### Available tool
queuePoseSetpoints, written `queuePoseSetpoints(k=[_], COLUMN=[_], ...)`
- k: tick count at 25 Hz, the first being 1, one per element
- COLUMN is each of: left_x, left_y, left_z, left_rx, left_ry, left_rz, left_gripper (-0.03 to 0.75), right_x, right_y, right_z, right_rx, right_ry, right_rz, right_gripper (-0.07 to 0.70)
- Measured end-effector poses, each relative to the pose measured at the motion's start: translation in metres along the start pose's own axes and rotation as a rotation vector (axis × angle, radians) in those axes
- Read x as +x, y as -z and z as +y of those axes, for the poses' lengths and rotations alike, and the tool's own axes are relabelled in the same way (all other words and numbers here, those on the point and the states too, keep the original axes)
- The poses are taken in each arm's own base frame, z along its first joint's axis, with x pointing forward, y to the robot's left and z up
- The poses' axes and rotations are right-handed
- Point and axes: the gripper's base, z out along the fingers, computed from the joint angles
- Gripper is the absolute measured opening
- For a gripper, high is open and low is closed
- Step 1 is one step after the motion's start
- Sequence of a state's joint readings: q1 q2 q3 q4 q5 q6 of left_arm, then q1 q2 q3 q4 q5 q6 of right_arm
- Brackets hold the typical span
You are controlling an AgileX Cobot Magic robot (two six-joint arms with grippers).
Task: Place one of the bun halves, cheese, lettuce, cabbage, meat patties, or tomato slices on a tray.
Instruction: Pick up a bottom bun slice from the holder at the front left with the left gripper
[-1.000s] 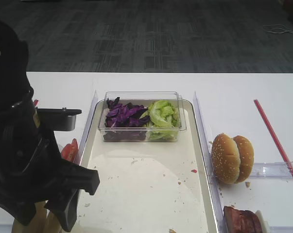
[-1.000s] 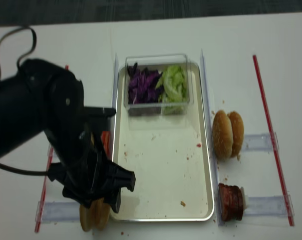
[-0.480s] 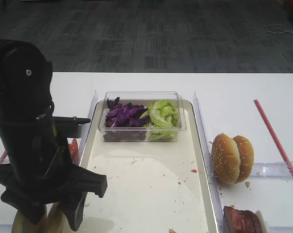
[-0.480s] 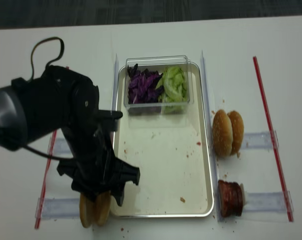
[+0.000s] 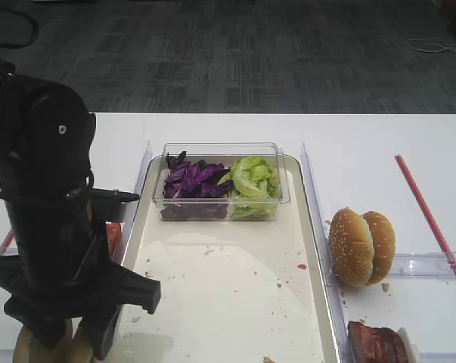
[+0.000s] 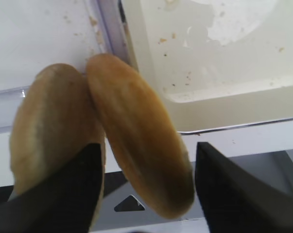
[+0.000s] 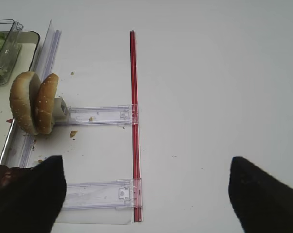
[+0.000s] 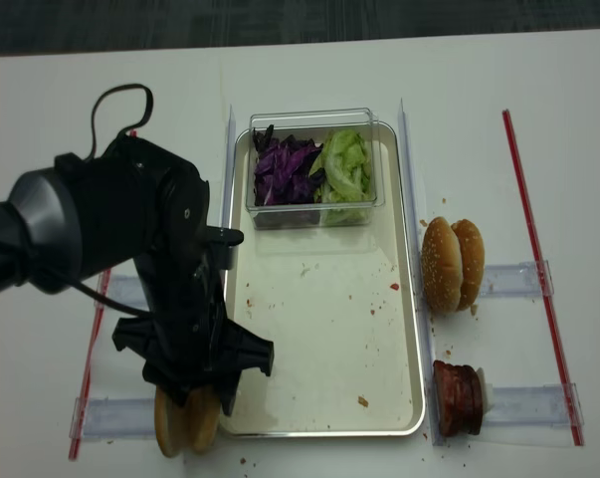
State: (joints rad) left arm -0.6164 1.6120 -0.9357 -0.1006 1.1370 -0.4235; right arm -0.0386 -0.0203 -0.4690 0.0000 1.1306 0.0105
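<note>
A: Where's the target vs. the left gripper (image 6: 144,182)?

B: Two plain bun halves (image 6: 136,160) stand on edge side by side, just outside the tray (image 6: 224,104) near its corner, directly under the gripper. Jaws apart, straddling the tray-side half; contact not clear, no lift seen.

A: Long axis?

B: Disc faces lie roughly parallel to the jaws, so closure would likely pinch across the thickness.

A: Other arm?

B: Right gripper (image 7: 146,194) wide apart, empty, well away over the table by the sesame buns (image 7: 33,103). Left is nearer.
</note>
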Motion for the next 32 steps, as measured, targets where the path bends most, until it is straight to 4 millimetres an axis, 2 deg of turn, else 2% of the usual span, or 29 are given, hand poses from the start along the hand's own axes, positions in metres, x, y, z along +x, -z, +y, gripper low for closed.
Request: queuePoseSetpoints(k=[10,16,21,32], left_x=[-0.0005,-0.0003,-0.0003,0.0003], left_y=[0.0005,0.0006,0.0006,0.0006], left_z=[0.0043,0.0053,0.0063,0.0066], left_rx=[-0.048,-0.060,-0.070,-0.074], left_ry=[0.019,0.017,0.013,0.013], left_rz=[-0.005,-0.003,-0.002,0.004], left_gripper=[0.197,0.116,0.081,0.075], right_x=[0.0000,0.0000,0.0000,0.0000], right_y=[0.0000,0.0000,0.0000,0.0000], right_z=[0.0000,0.0000,0.0000,0.0000], right_rx=[0.000,0.000,0.000,0.000], right_ry=[0.000,0.000,0.000,0.000], right_rz=[0.000,0.000,0.000,0.000], right_gripper=[0.698,0.698,0.698,0.698])
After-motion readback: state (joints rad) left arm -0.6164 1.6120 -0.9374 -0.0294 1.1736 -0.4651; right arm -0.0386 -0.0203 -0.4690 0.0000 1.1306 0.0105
